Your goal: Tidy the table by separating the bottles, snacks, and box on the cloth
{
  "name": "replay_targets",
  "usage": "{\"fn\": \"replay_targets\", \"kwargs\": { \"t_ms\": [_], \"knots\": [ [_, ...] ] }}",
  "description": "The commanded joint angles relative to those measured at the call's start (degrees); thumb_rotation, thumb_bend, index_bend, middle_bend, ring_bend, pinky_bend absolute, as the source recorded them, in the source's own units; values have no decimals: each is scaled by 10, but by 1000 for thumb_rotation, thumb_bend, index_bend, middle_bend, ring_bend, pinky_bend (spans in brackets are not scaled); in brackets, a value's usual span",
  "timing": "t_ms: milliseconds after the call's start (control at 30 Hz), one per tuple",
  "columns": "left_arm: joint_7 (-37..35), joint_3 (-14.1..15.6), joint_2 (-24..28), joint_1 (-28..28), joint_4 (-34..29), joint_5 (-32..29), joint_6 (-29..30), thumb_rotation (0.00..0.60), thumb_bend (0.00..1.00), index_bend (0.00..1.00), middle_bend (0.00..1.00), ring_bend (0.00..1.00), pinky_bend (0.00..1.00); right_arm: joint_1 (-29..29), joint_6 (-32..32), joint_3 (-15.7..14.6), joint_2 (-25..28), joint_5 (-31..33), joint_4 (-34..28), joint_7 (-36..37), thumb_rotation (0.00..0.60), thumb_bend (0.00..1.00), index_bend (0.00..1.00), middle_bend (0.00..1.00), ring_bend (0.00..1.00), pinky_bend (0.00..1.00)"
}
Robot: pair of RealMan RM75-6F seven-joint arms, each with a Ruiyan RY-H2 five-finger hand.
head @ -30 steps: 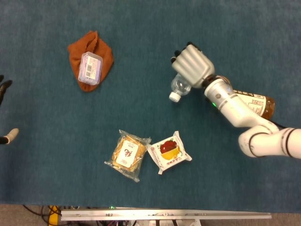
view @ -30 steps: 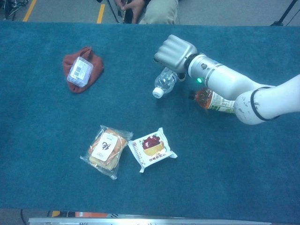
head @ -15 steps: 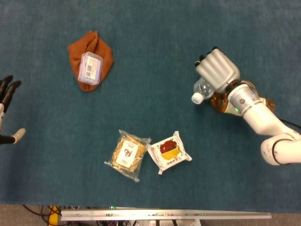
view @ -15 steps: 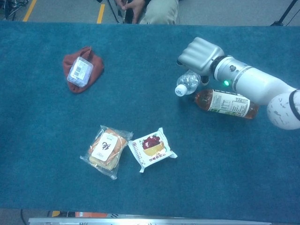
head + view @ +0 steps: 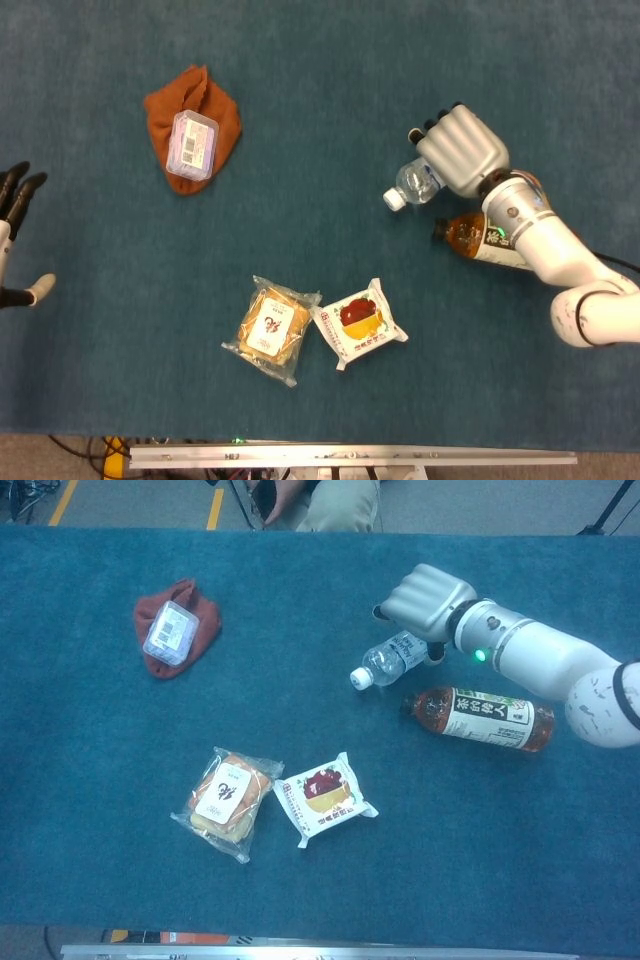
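While my right hand [image 5: 425,597] grasps the water bottle [image 5: 390,659], my left hand [image 5: 14,235] at nine o'clock lies released.

left hand [image 5: 14,235]: cut off by the head view's left edge
water bottle [image 5: 391,658]: rear end hidden under the right hand [image 5: 428,601]
right hand's hold: cannot tell

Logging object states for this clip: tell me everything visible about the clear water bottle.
The water bottle is small, clear plastic with a white cap and a pale label band. It lies on its side on the blue cloth, cap pointing toward the snacks, base under the right hand, whose curled fingers cover its end. It lies just above the tea bottle; whether they touch is unclear.
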Motion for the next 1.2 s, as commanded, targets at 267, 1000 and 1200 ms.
{"fn": "replay_targets", "kwargs": {
  "t_ms": [267, 1000, 1200],
  "knots": [
    [8, -4, 5, -2, -4, -3, 1, 600, 204, 0, 0, 0, 151, -21, 33, 12, 43, -39, -45, 67, 600, 110, 272, 419, 414, 493],
    [24, -33, -45, 41, 79, 42, 142, 600, 204, 116, 119, 47, 151, -249, 304, 4, 245, -160, -223, 261, 600, 110, 271, 418, 402, 493],
    [43, -30, -56, 57, 92, 49, 164, 600, 204, 129, 131, 56, 151, -325, 386, -25, 250, -212, -233, 269, 600, 110, 272, 431, 412, 493]
  ]
}}
